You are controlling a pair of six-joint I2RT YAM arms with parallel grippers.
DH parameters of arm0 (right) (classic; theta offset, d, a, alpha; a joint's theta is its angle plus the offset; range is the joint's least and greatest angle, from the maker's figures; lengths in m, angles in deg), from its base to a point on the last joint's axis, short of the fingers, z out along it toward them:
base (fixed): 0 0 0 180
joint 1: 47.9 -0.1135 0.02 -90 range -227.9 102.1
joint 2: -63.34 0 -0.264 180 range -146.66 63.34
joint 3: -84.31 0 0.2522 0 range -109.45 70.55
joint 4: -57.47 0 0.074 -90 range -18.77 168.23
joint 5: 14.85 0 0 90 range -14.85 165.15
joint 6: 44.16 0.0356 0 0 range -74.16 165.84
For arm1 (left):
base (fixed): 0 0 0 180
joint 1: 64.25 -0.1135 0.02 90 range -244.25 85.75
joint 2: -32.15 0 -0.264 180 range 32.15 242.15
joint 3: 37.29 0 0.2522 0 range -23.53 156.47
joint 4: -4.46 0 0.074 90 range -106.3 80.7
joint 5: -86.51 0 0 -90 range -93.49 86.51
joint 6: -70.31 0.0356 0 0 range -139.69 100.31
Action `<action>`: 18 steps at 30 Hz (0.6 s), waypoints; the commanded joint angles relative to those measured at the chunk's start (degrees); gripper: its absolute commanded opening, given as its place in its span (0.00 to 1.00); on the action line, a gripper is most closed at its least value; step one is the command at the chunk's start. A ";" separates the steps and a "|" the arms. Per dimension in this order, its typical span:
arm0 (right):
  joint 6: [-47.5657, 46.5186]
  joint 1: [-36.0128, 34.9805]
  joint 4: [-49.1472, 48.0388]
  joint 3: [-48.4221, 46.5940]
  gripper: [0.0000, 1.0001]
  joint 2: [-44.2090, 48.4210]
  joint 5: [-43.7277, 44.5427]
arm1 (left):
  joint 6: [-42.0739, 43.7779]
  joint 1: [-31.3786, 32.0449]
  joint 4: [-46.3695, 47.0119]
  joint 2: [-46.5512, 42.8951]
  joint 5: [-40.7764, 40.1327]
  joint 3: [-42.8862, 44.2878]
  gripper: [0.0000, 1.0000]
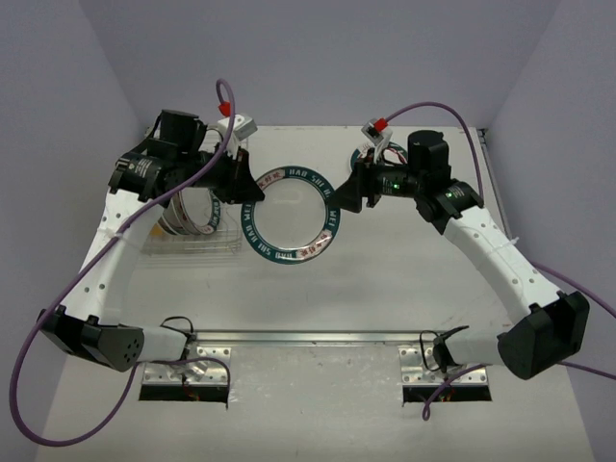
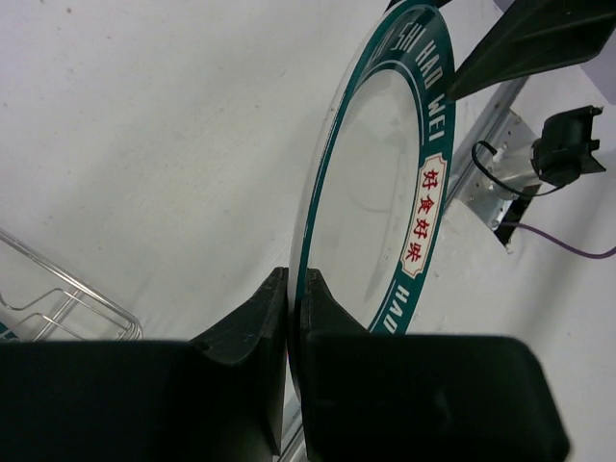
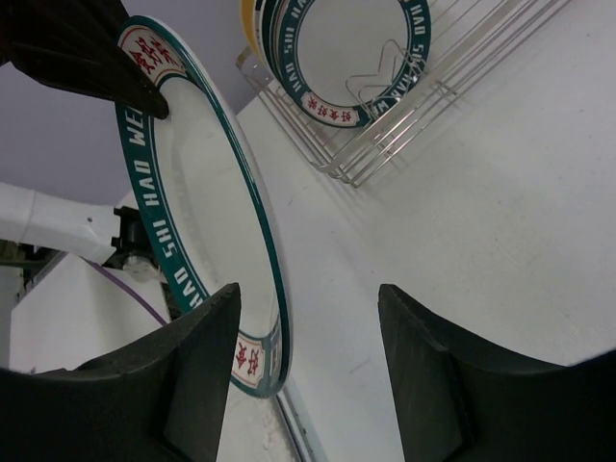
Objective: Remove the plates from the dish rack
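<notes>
A white plate with a teal lettered rim [image 1: 289, 214] is held off the table between the two arms. My left gripper [image 1: 245, 190] is shut on its left rim; in the left wrist view the rim [image 2: 375, 183] runs in between the closed fingers [image 2: 295, 289]. My right gripper [image 1: 343, 191] is open at the plate's right rim. In the right wrist view the plate [image 3: 207, 212] has its edge between the spread fingers [image 3: 308, 318], nearer the left one. The dish rack [image 1: 192, 241] stands at the left with more plates [image 1: 188, 210] upright in it.
The right wrist view shows the wire rack [image 3: 404, 125] with teal-rimmed plates [image 3: 361, 48] and a yellowish rim behind them. Something round and teal-edged [image 1: 358, 157] lies partly hidden behind the right gripper. Metal mounting rail [image 1: 308, 337] runs along the near edge.
</notes>
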 commanded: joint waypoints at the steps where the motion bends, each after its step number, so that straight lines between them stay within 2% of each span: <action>1: -4.93 -4.05 0.09 -2.63 0.53 -1.61 3.00 | 0.73 0.60 2.21 0.45 3.74 -0.43 0.00; 5: -5.83 -4.82 0.42 -2.03 0.37 -2.65 5.44 | 0.86 0.60 2.43 0.81 4.29 -0.95 0.00; 8: -6.55 -4.82 0.90 -1.79 0.11 -2.89 7.19 | 0.71 0.60 2.99 0.81 3.67 -1.50 0.00; 9: -6.51 -4.82 1.10 -1.74 0.05 -2.96 7.87 | 0.70 0.60 3.18 0.81 3.27 -1.59 0.00; 10: -6.37 -4.73 1.19 -1.62 0.03 -3.10 8.69 | 0.45 0.60 3.36 0.90 2.17 -1.72 0.08; 11: -6.17 -4.57 1.19 -1.45 0.01 -3.30 9.58 | 0.00 0.60 3.52 1.06 0.52 -1.88 0.22; 13: -5.12 -3.21 1.19 -1.17 0.00 -3.74 10.29 | -0.78 0.60 3.88 1.36 -3.85 -2.07 0.62; 14: -4.09 -1.78 1.19 -1.10 0.00 -4.38 10.16 | -1.10 0.60 4.27 1.49 -6.45 -2.07 0.77; 15: -3.20 -0.47 1.19 -1.09 0.00 -4.92 9.99 | -1.66 0.60 4.76 1.44 -8.45 -2.14 0.79; 16: -2.10 1.13 1.19 -1.16 0.00 -5.59 9.60 | -2.86 0.60 5.29 1.35 -10.67 -2.23 0.96; 18: 1.74 7.77 1.19 -1.72 0.00 -9.05 8.54 | -4.39 0.55 7.85 0.66 -19.64 -2.75 1.00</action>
